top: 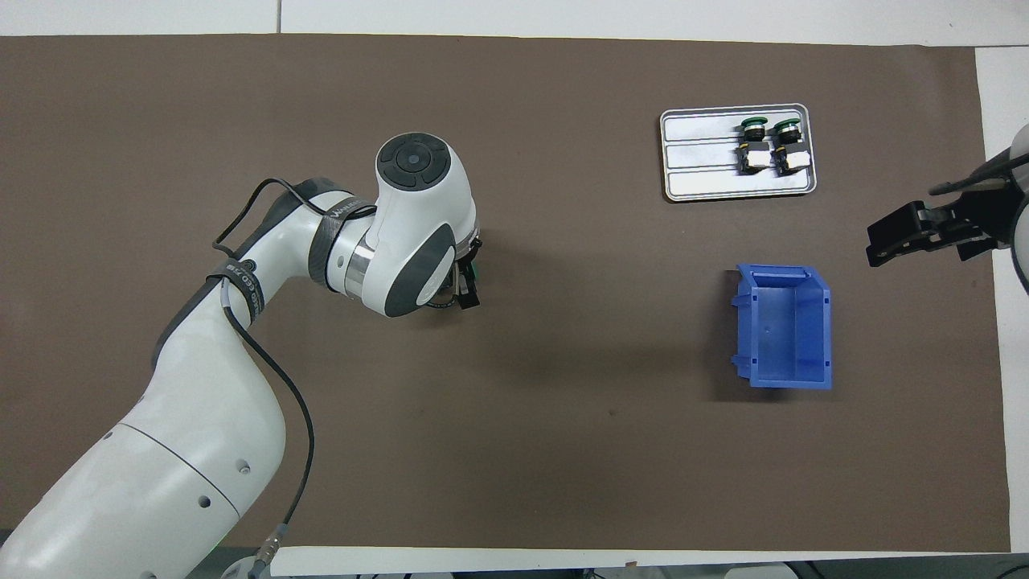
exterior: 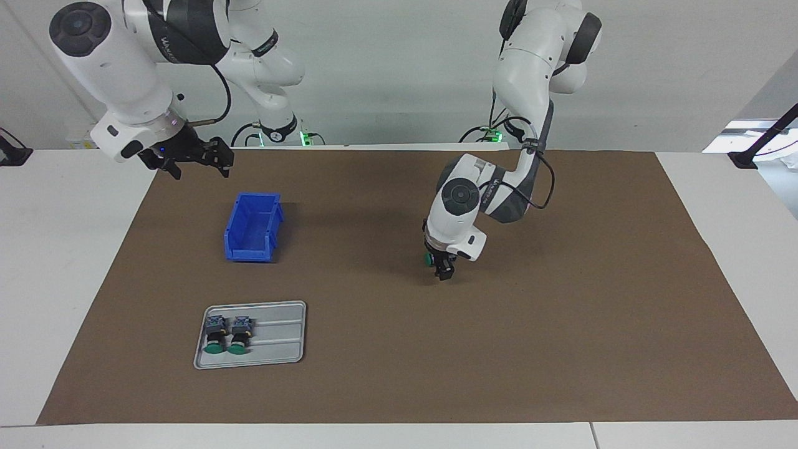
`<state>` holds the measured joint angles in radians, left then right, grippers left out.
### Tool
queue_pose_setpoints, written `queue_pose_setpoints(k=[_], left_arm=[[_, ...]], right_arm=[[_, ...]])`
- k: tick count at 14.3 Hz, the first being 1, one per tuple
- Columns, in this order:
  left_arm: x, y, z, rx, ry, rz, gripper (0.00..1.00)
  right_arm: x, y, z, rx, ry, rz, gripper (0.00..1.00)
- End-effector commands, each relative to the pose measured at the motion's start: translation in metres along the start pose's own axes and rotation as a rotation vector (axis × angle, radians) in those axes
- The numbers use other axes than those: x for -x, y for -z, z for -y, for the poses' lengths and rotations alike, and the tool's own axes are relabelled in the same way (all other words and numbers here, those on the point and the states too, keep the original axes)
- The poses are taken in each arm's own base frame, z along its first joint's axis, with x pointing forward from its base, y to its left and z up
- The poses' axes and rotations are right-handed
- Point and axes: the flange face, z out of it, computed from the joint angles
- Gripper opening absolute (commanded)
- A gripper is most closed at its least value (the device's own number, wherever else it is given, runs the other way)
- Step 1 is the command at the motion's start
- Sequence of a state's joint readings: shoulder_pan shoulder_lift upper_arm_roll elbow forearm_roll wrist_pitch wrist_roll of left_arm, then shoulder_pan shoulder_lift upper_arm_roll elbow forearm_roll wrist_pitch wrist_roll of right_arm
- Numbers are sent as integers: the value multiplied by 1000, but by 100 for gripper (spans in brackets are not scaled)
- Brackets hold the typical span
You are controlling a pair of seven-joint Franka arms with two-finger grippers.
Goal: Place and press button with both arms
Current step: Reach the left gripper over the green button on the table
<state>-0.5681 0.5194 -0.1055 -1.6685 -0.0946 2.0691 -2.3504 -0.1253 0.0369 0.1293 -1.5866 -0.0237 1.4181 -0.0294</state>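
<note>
Left fingers point(exterior: 444, 267) closing on the button point(exterior: 429, 258) above bare mat point(exterior: 561, 324); right fingers point(exterior: 198, 159) wide, above blue bin point(exterior: 252, 227).

Open room: the brown mat point(exterior: 561, 324) toward the left arm's end is being left bare.
Obstacles: the blue bin point(exterior: 252, 227) and the grey tray point(exterior: 280, 337) with two switches point(exterior: 227, 335) are being kept toward the right arm's end.
Middle: the mat's centre is being occupied by the left arm point(exterior: 480, 199).

White lettering is showing on the dark band of the left arm point(top: 342, 211) and on the right arm point(exterior: 167, 42); it is too small to read. No other text, labels or numbers are showing.
</note>
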Motion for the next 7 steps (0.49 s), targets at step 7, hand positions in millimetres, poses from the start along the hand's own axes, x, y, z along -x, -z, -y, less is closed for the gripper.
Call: queue_pose_setpoints(k=[7], left_arm=[[-3,3,1,26,25,5,45]], right_arm=[[5,-1,-5,-9,51,-12,100]])
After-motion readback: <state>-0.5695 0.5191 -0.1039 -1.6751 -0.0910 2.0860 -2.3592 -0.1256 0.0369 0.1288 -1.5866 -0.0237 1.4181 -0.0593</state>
